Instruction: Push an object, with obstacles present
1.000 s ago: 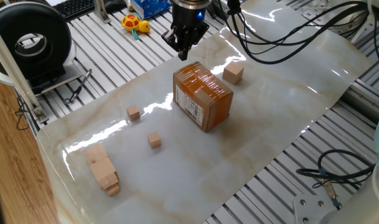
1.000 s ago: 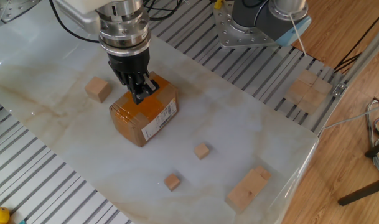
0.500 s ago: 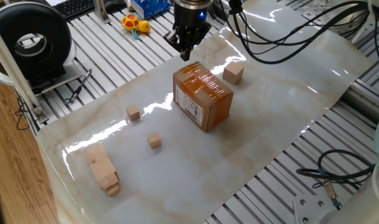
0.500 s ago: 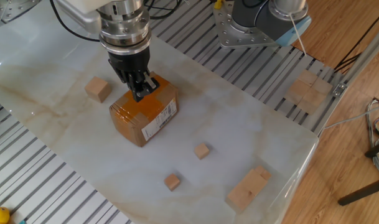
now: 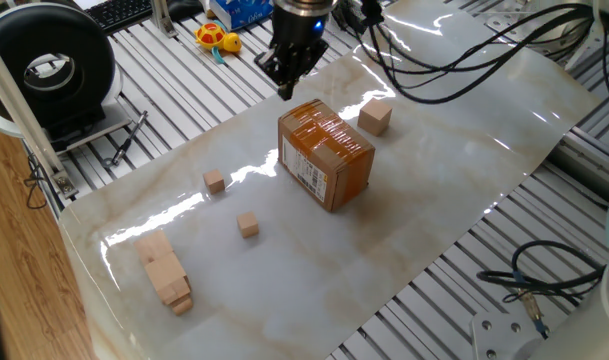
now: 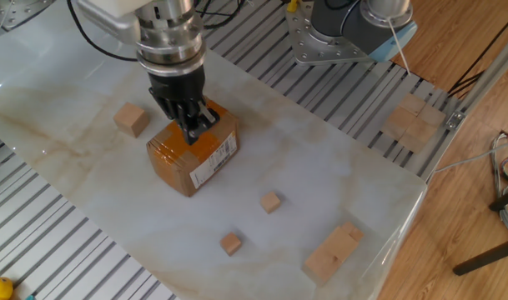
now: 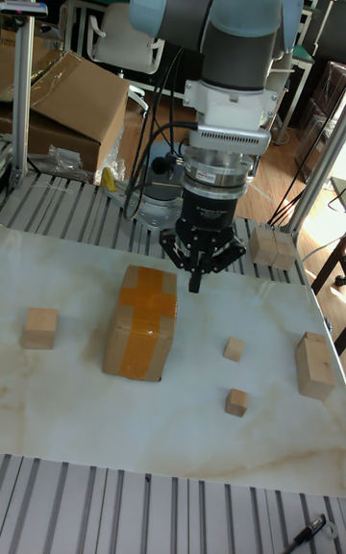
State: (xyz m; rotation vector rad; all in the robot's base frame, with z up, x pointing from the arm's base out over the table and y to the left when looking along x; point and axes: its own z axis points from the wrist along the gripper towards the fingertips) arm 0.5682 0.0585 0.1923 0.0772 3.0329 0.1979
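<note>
You have the gripper [image 5: 284, 88] with its fingers drawn together into a single blunt tip and holding nothing; it hangs close beside the cardboard box [image 5: 326, 157], by the box's top edge on the side away from the bigger wooden cube [image 5: 375, 119]. Your object is a small wooden cube [image 5: 248, 225] lying loose on the marble-look tabletop [image 5: 414, 220], well apart from the box on the side facing the stacked wooden blocks [image 5: 164, 270]. A second small cube [image 5: 215, 181] lies near it, just as far from the box, and nothing here tells which of the two you are meant to push. Expect either one to be very light, rigid and hard-edged, sitting on a glossy surface, so it should slide at a slight touch and will likely spin away if you strike it off-centre. There is no need to grasp it: bring the closed tip low, set it flat against the middle of one side face, opposite the way you want it to go, and press slowly. Keep clear of the box as you descend, since it is taller and its taped top sits just beside the fingers
</note>
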